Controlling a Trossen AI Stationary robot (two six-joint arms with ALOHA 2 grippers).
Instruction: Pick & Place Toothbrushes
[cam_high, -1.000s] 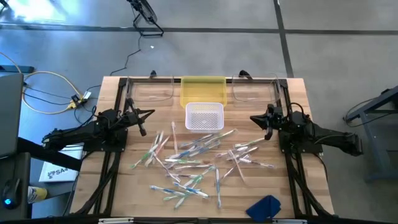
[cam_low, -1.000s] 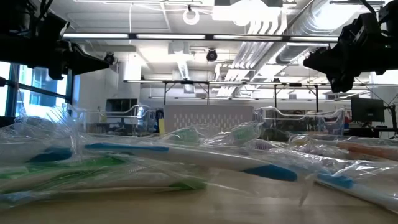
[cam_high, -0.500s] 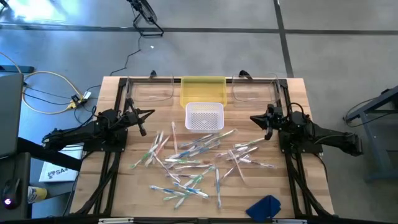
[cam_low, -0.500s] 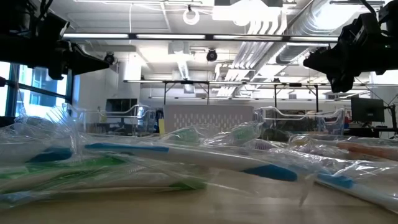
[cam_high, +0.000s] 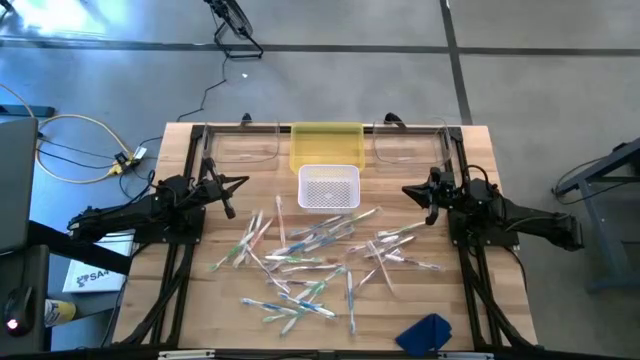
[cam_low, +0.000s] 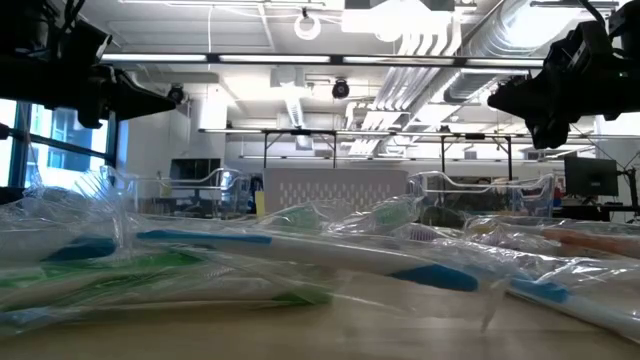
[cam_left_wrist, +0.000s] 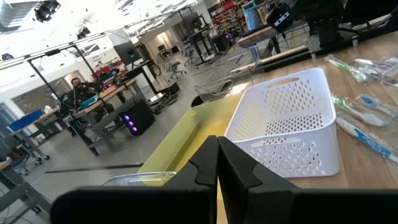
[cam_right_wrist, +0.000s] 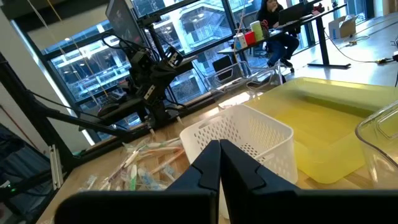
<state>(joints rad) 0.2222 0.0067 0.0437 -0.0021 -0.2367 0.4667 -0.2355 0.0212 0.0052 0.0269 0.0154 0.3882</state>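
- the left gripper (cam_high: 240, 183) hangs over the left side of the bench (cam_high: 180, 310), its fingers (cam_left_wrist: 205, 163) pressed together with nothing between them.
- the right gripper (cam_high: 408, 190) hangs over the right side, fingers (cam_right_wrist: 210, 163) clenched the same way and empty.
- the toothbrushes (cam_high: 310, 262) lie scattered across the middle of the bench, in front of the white basket (cam_high: 329, 187); neither gripper touches them.
- the yellow tray (cam_high: 326, 143) sits just behind the basket, with a clear container (cam_high: 244, 146) on either side of it.
- a blue cloth (cam_high: 424, 332) lies at the front right corner.
- against the earlier frames nothing differs: both arms, the pile and the basket sit just as they were a second ago.
- in the low view the nearest toothbrushes (cam_low: 200, 255), in clear wrappers, fill the foreground and blur together, hiding most of the bench; single brushes there are hard to tell apart.
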